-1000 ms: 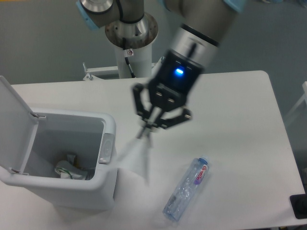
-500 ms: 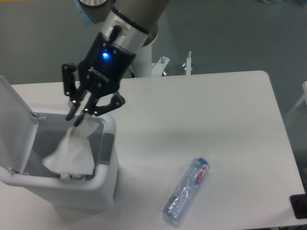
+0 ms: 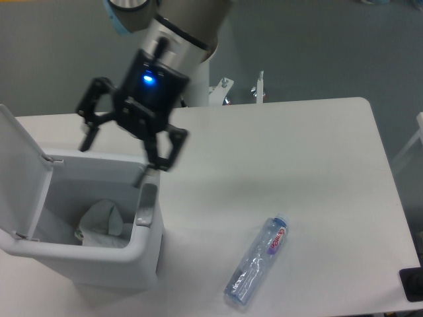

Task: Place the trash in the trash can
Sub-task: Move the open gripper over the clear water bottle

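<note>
The pale trash can (image 3: 149, 247) stands at the front left of the table with its lid (image 3: 18, 168) swung up and open. A whitish plastic bag (image 3: 100, 221) lies inside it on other scraps. Above the can's back rim my gripper (image 3: 117, 153) is open, its fingers spread wide and holding nothing. A clear plastic bottle (image 3: 256, 262) with a blue cap and red-white label lies on its side on the table at the front right, well away from the gripper.
The arm's white base column (image 3: 192, 82) rises behind the table's back edge, with metal brackets (image 3: 243, 94) beside it. A dark object (image 3: 412, 284) sits at the front right corner. The table's right edge (image 3: 390, 172) is well away from the bottle.
The gripper carried the bag leftward from mid-table to over the can, then opened. The bag has dropped into the can. The bottle has not moved.
</note>
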Robot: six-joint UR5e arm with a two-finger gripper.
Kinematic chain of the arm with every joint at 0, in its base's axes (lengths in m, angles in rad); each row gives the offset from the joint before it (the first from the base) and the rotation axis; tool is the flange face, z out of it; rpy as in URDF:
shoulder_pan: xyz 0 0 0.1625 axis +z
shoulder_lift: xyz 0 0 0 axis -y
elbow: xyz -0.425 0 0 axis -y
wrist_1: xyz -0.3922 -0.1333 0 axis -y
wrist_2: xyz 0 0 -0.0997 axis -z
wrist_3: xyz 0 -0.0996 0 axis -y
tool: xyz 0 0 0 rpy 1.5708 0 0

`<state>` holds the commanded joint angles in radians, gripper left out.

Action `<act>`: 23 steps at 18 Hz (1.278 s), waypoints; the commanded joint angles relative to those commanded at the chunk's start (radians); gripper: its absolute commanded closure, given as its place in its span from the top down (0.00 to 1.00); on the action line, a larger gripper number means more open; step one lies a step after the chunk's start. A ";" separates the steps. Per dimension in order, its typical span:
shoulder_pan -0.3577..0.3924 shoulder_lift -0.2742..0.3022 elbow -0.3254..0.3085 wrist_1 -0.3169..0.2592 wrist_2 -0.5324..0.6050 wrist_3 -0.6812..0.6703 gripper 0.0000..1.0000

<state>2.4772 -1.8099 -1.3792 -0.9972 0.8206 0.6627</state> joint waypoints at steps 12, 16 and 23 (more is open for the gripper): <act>0.016 -0.307 0.133 -0.012 0.399 0.129 1.00; -0.021 -0.388 0.164 -0.014 0.529 0.140 1.00; -0.075 -0.496 0.229 -0.066 0.663 0.140 1.00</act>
<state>2.4023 -2.3054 -1.1506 -1.0628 1.4832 0.8023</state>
